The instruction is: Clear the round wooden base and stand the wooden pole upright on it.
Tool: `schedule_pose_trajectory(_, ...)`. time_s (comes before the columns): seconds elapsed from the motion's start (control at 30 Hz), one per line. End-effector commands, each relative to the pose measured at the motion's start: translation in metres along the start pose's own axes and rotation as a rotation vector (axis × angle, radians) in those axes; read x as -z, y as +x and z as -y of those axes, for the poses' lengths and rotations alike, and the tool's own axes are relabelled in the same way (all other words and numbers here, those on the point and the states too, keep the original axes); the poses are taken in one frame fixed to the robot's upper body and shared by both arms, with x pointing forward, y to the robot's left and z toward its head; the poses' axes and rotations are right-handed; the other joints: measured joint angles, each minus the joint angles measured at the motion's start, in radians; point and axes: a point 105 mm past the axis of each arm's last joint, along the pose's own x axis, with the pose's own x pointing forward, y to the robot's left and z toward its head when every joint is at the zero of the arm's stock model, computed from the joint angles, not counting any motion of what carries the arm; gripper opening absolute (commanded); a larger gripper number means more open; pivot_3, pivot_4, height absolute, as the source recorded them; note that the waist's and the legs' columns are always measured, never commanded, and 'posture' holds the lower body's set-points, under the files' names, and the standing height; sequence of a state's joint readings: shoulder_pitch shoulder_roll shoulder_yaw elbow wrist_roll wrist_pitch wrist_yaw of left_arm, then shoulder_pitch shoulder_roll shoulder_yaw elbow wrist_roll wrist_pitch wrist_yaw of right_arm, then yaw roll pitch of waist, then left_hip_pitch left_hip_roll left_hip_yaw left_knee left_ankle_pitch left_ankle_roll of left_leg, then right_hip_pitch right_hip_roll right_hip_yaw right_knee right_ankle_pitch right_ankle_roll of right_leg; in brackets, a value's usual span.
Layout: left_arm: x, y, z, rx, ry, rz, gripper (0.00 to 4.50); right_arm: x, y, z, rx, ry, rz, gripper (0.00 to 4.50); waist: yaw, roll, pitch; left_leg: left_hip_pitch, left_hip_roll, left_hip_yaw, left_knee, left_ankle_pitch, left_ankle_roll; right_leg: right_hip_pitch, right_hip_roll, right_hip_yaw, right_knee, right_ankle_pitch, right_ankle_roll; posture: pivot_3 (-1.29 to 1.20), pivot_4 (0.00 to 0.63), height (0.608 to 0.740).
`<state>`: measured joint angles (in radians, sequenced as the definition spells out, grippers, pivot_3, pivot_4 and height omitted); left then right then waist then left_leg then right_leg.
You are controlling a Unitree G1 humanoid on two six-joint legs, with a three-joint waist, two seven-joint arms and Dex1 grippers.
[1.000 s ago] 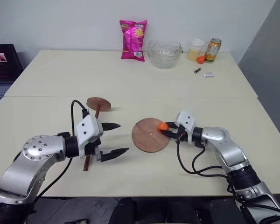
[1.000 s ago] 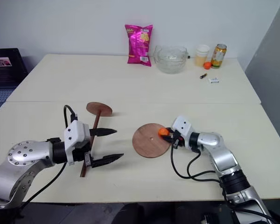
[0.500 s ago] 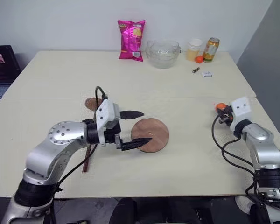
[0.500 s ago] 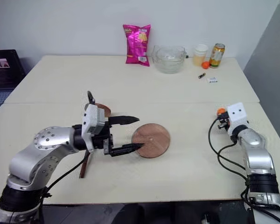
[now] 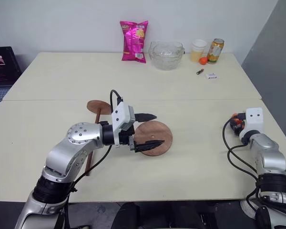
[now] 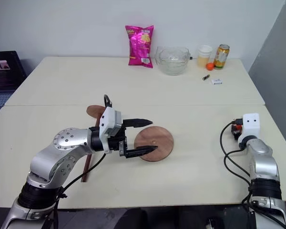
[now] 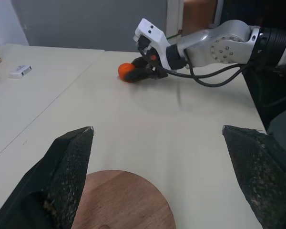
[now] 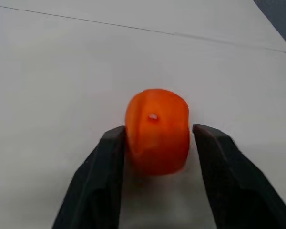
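The left arm hides part of the wooden pole [image 5: 96, 118]. Left gripper [image 5: 151, 129], fingers apart, over the round wooden base [image 5: 158, 137]. Right gripper [image 8: 157, 138] near the surface [image 5: 200, 157] edge, fingers slightly apart around an orange ball [image 8: 157, 130].

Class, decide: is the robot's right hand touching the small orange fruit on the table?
Cannot tell. In the right wrist view the orange fruit sits between the right hand's fingers; one looks against it, the other shows a thin gap.
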<state>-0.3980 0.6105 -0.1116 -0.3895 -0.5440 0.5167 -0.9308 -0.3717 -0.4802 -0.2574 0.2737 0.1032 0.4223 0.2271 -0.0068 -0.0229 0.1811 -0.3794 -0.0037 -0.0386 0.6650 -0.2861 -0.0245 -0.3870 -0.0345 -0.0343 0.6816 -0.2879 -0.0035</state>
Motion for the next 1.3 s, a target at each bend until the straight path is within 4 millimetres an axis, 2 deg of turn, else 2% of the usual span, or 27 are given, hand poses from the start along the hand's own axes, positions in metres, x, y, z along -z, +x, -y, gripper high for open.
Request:
schedule_pose_trajectory(0.03,-0.009,-0.008,-0.010,-0.081,0.030,0.026,4.50,-0.023,-0.007,0.006,0.007,-0.001,0.090,3.44,0.000,0.000,0.000,0.000,0.000,0.000,0.000,0.000,0.000,0.000,0.000,0.000,0.000,0.000,0.000,0.00,0.150,0.740)
schedule_pose_trajectory(0.17,-0.010,-0.024,-0.029,-0.214,0.046,0.000,4.50,-0.035,-0.012,0.005,-0.011,-0.053,0.138,4.39,-0.001,0.000,0.000,0.000,0.000,0.000,0.000,0.000,0.001,0.000,0.000,0.000,0.000,0.000,0.000,0.00,0.150,0.740)
schedule_pose_trajectory(0.27,-0.013,-0.051,-0.054,-0.415,0.096,-0.061,4.50,-0.058,-0.020,-0.002,-0.085,-0.147,0.250,4.48,0.001,0.000,0.000,0.000,0.000,0.000,0.000,0.000,0.001,0.000,0.000,0.000,0.000,0.000,0.000,0.00,0.150,0.740)
schedule_pose_trajectory(0.37,-0.007,-0.084,-0.063,-0.561,0.096,-0.196,4.50,-0.081,-0.036,-0.030,-0.285,-0.229,0.391,4.48,-0.009,0.000,0.000,0.000,0.000,0.000,-0.001,-0.001,0.001,-0.001,0.000,0.000,0.000,0.000,0.000,0.00,0.150,0.740)
schedule_pose_trajectory(0.4,0.001,-0.097,-0.063,-0.603,0.038,-0.283,4.50,-0.088,-0.044,-0.045,-0.389,-0.236,0.440,4.48,-0.011,0.000,0.000,0.000,0.000,0.000,-0.001,-0.001,0.001,-0.001,0.000,0.000,0.000,0.000,0.000,0.00,0.150,0.740)
schedule_pose_trajectory(0.47,0.004,-0.115,-0.064,-0.678,-0.015,-0.350,4.50,-0.096,-0.058,-0.066,-0.547,-0.232,0.497,4.48,-0.018,0.000,0.001,0.000,0.001,-0.001,-0.001,-0.001,0.001,-0.001,0.000,-0.001,0.000,0.000,0.000,0.00,0.150,0.740)
schedule_pose_trajectory(0.6,0.006,-0.144,-0.068,-0.815,-0.124,-0.387,4.50,-0.098,-0.080,-0.101,-0.815,-0.293,0.506,4.48,-0.015,0.000,0.001,0.000,0.001,-0.003,0.000,-0.001,0.001,0.000,0.001,-0.002,-0.001,0.000,0.000,0.00,0.150,0.740)
schedule_pose_trajectory(0.73,0.020,-0.173,-0.069,-0.913,-0.247,-0.499,4.50,-0.092,-0.103,-0.135,-1.095,-0.375,0.473,4.48,-0.014,0.000,0.001,0.000,0.000,-0.003,0.000,-0.001,0.001,0.000,0.000,-0.002,-0.001,0.000,0.001,0.00,0.150,0.740)
schedule_pose_trajectory(0.97,0.022,-0.172,-0.074,-0.895,-0.409,-0.571,4.50,-0.084,-0.130,-0.159,-1.338,-0.418,0.419,4.48,-0.003,-0.001,0.001,0.000,0.000,-0.005,0.000,-0.001,0.001,0.000,0.000,-0.004,-0.001,0.000,0.001,0.00,0.150,0.740)
schedule_pose_trajectory(1.1,0.026,-0.169,-0.077,-0.869,-0.483,-0.604,4.50,-0.078,-0.136,-0.166,-1.377,-0.437,0.408,4.48,0.001,-0.001,0.001,-0.001,0.000,-0.005,0.000,0.000,0.001,0.000,0.000,-0.003,-0.001,0.000,0.001,0.00,0.150,0.740)
schedule_pose_trajectory(1.3,0.031,-0.161,-0.092,-0.834,-0.602,-0.657,4.50,-0.065,-0.154,-0.185,-1.419,-0.417,0.412,4.48,0.006,-0.002,0.001,-0.001,0.000,-0.006,0.000,0.002,-0.003,-0.001,0.000,-0.005,-0.001,0.000,0.001,0.00,0.150,0.740)
